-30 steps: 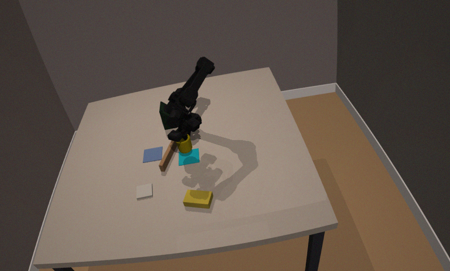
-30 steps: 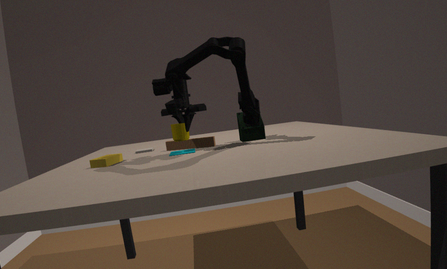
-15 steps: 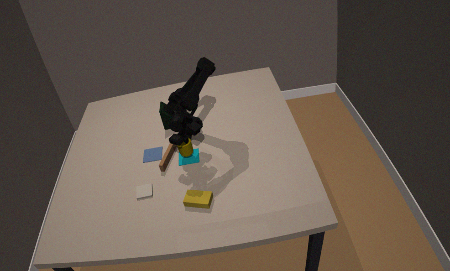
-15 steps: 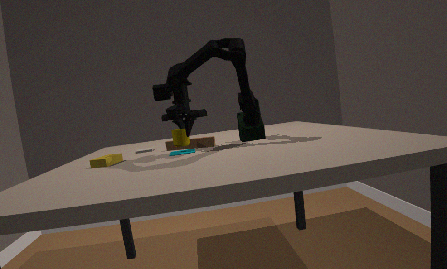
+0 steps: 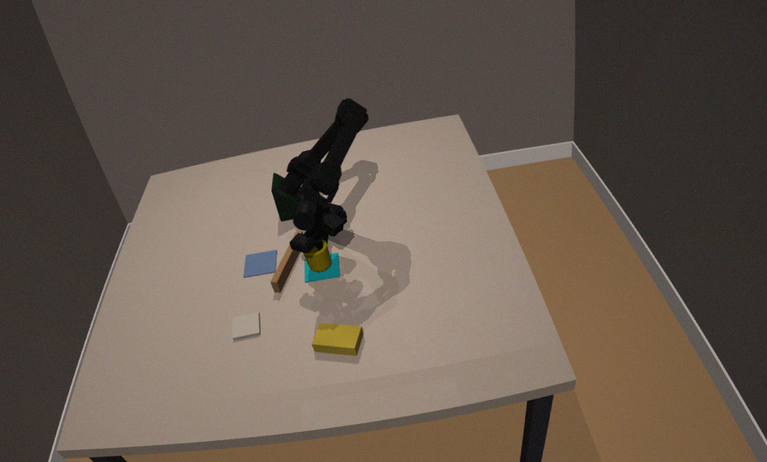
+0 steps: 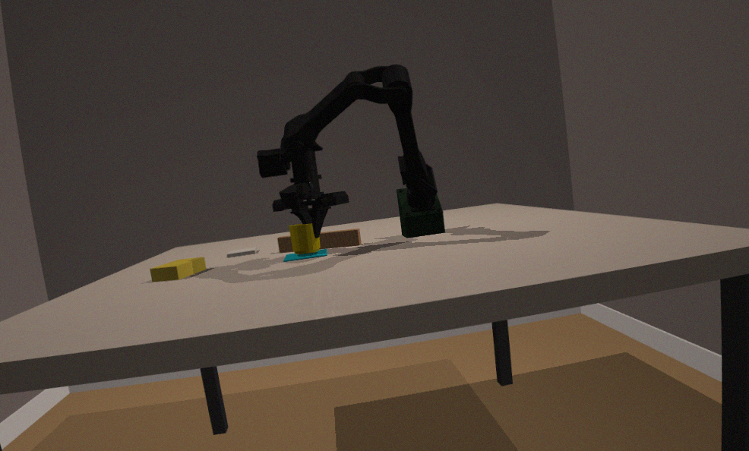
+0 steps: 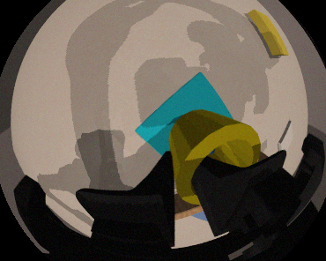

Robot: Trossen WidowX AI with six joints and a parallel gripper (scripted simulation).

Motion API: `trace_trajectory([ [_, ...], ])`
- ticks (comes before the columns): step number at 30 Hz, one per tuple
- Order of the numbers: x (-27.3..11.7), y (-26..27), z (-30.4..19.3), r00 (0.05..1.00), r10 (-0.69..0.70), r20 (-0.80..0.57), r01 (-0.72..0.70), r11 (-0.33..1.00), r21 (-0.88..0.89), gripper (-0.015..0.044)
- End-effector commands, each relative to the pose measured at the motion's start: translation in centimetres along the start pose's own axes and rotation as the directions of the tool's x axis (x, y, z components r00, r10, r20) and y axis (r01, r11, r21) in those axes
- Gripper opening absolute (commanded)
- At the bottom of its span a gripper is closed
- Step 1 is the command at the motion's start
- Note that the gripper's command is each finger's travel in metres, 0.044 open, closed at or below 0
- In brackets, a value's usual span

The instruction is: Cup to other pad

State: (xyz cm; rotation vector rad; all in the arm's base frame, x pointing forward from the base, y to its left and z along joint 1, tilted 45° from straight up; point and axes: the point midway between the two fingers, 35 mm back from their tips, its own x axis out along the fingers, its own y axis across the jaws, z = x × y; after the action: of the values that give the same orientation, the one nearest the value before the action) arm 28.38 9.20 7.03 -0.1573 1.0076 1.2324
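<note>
near to far from the teal pad [image 5: 321,270]: a yellow block [image 5: 337,338] lies nearest the viewer, well short of the pad; the yellow cup [image 5: 317,256] stands on or just above the pad, contact unclear, its long axis upright and mouth up, which should keep the unseen marbles in; the tool [image 6: 313,222] pinches the cup wall from above; a wooden bar [image 5: 284,267] lies just beside the pad, a blue pad [image 5: 260,263] beyond it on the counter [image 5: 432,275].
</note>
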Motion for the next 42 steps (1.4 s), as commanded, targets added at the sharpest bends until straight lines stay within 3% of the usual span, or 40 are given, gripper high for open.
trace_trajectory([
  [1, -0.1, 0.0, 0.0, 1.0, -0.001, 0.001, 0.001, 1.0, -0.001, 0.0],
  [10, -0.1, 0.0, 0.0, 1.0, -0.001, 0.001, 0.001, 1.0, -0.001, 0.0],
  [16, -0.1, 0.0, 0.0, 1.0, -0.001, 0.001, 0.001, 1.0, -0.001, 0.0146],
  [42, -3.1, -0.1, 0.0, 1.0, -0.002, 0.001, 0.002, 1.0, 0.004, 0.0146],
])
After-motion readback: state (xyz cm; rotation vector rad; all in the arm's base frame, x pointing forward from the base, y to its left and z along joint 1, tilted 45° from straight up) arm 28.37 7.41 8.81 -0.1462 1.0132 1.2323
